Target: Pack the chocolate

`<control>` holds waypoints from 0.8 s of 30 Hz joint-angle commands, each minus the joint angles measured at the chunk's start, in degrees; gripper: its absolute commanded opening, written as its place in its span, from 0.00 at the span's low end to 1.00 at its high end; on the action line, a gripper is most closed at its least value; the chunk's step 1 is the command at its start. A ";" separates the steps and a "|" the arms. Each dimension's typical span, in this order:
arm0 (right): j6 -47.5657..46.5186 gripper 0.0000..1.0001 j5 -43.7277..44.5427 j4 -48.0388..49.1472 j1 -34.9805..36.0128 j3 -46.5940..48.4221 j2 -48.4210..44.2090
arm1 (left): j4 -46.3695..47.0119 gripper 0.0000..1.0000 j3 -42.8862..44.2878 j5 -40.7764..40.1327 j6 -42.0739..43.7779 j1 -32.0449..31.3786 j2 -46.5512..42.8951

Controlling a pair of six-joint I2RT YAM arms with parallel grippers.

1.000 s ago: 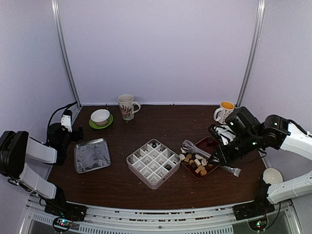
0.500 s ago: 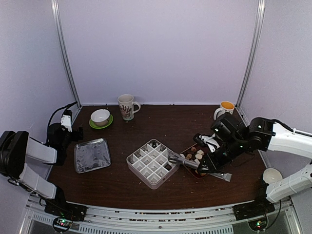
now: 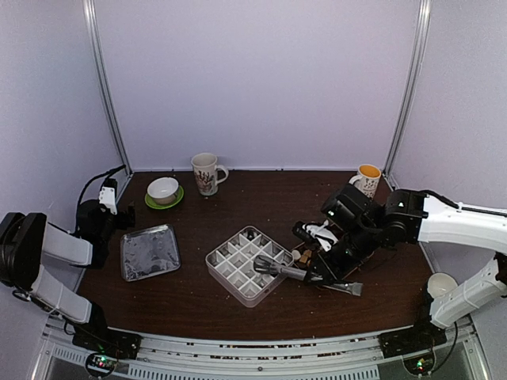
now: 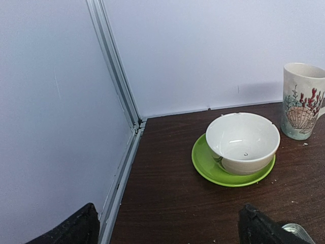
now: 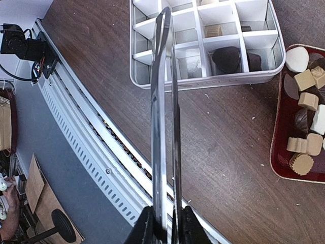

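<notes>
Right gripper (image 5: 163,223) clamped on the tongs (image 5: 163,117), tips over the white divided box (image 5: 203,81).
We see most of the chocolate (image 5: 307,96) in the red tray (image 5: 277,152) just beside the box, and a few pieces, like the dark piece (image 5: 226,58), already in cells. We can't tell if a piece is pinched at the tips. To do this well, we judge the tips should centre over an empty cell, go low between the dividers, then ease apart so nothing bounces out. Left gripper (image 4: 167,231) sits spread wide, parked near the bowl (image 4: 242,142). Versus a second ago, the tongs have swung from over the tray to over the box; the left arm hasn't moved.
</notes>
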 commanded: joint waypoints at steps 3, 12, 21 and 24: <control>-0.57 0.17 1.54 3.14 0.53 2.19 1.14 | 3.24 0.98 0.02 -0.02 -0.20 0.50 0.32; -1.83 0.18 2.36 3.64 0.61 4.39 5.88 | 3.24 0.98 0.02 0.01 -0.14 0.50 0.33; -3.71 0.21 4.07 2.51 0.67 6.55 8.89 | 3.16 0.98 0.02 0.01 -0.15 0.46 0.33; -4.45 0.27 4.10 2.17 0.68 7.05 9.27 | 3.20 0.98 0.03 0.00 -0.22 0.49 0.38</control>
